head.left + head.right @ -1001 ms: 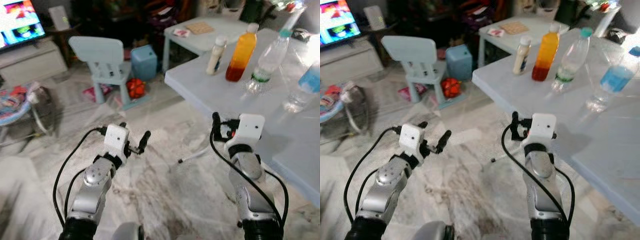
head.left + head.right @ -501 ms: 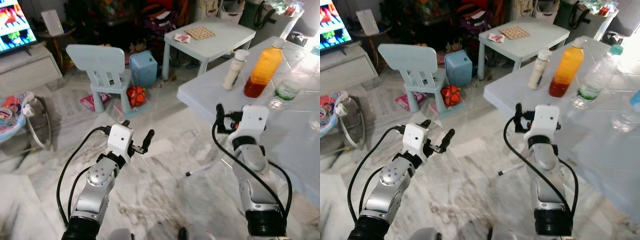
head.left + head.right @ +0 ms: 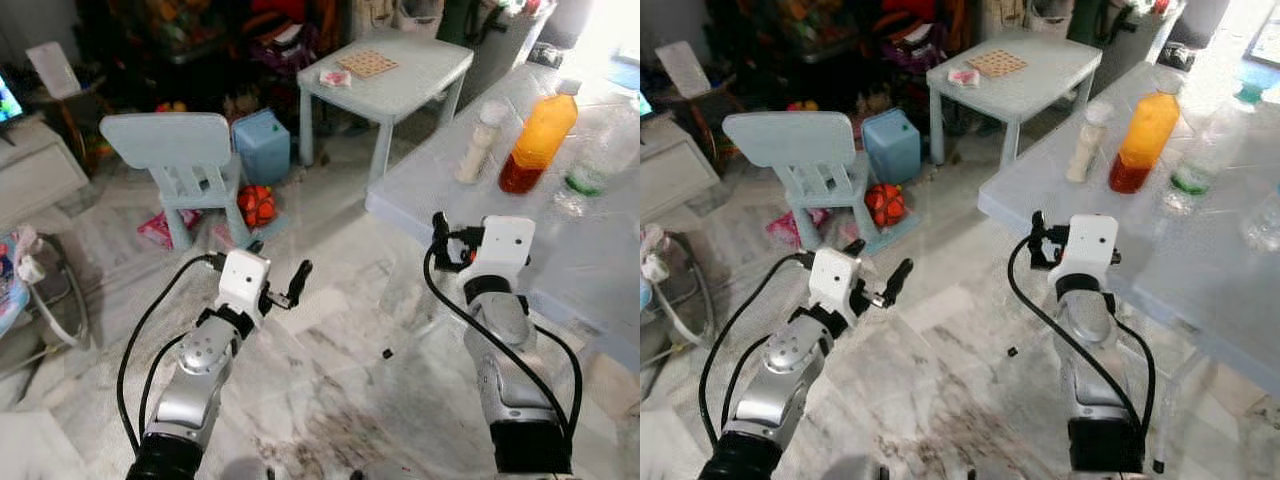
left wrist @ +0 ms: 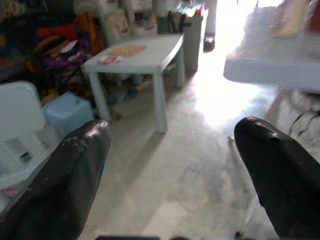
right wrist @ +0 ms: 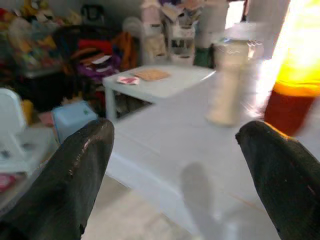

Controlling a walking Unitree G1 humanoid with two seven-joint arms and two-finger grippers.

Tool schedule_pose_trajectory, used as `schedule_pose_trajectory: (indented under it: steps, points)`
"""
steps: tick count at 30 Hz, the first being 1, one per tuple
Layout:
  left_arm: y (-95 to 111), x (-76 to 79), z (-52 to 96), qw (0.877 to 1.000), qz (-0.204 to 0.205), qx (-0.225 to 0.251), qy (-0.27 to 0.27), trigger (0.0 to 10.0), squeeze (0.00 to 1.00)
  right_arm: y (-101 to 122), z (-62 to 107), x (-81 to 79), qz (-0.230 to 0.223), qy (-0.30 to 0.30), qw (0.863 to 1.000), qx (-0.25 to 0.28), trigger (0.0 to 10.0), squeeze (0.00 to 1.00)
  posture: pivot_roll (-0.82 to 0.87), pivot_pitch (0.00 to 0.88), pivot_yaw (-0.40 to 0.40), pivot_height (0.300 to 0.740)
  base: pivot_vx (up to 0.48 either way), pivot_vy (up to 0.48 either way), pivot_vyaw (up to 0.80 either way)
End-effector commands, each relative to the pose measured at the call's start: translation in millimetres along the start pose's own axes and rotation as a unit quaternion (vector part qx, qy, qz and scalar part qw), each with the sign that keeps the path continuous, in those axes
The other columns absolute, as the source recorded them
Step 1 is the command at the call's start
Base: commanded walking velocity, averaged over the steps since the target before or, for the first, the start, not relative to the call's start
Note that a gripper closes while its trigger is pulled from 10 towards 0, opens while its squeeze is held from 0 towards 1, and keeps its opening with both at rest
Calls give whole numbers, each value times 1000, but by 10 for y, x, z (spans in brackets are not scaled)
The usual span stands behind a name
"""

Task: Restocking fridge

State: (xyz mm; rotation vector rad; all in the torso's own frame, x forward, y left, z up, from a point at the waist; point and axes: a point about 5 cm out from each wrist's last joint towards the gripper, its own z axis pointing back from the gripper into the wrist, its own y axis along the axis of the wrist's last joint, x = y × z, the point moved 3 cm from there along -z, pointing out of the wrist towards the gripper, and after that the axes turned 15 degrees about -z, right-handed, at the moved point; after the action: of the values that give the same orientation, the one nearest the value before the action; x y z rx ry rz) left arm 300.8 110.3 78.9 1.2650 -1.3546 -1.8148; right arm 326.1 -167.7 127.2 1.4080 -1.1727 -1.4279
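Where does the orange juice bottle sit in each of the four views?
Left eye view: orange juice bottle stands on the big white table, upper right.
Right eye view: upper right, beside the small white bottle.
Left wrist view: upper right edge, only its red base in view.
Right wrist view: right edge, blurred, orange above a red base.
Shared landmark: the low pale-blue kids' table.
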Motion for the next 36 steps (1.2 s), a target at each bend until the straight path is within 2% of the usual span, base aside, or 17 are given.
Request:
schedule_pose_trajectory:
  steps: [1, 6, 15, 26, 30, 34, 36]
  points:
    - [31, -19, -21, 1000, -1, 5, 6, 10000, 0, 41, -29, 21, 8, -1, 1000, 6, 10000, 0, 14, 65, -3, 740, 431, 0, 0]
    - [36, -18, -20, 1000, -1, 7, 7, 10000, 0, 74, -58, 24, 11, -3, 1000, 13, 10000, 0, 17, 66, -5, 740, 432, 0, 0]
    - [39, -13, -19, 1000, -5, 9, 7, 10000, 0, 22, -24, 1, 13, -3, 1000, 9, 10000, 0, 17, 66, -5, 740, 347, 0, -739]
    - [43, -24, -12, 1000, -1, 10, 12, 10000, 0, 9, -14, -64, 21, 6, 1000, 13, 10000, 0, 21, 72, -8, 740, 0, 0, -84]
    - [48, -22, -15, 1000, -1, 11, 11, 10000, 0, 57, -71, -100, 27, 8, 999, 27, 10000, 0, 26, 73, -9, 740, 0, 0, 0]
    - [79, -15, -20, 1000, -4, 14, 10, 10000, 0, 160, -246, -167, 31, 13, 998, 46, 10000, 0, 43, 81, -10, 740, 0, 0, 0]
    - [83, -22, -8, 1000, -5, 15, 10, 10000, 0, 181, -281, -172, 34, 12, 998, 50, 10000, 0, 62, 88, -11, 740, 0, 0, 0]
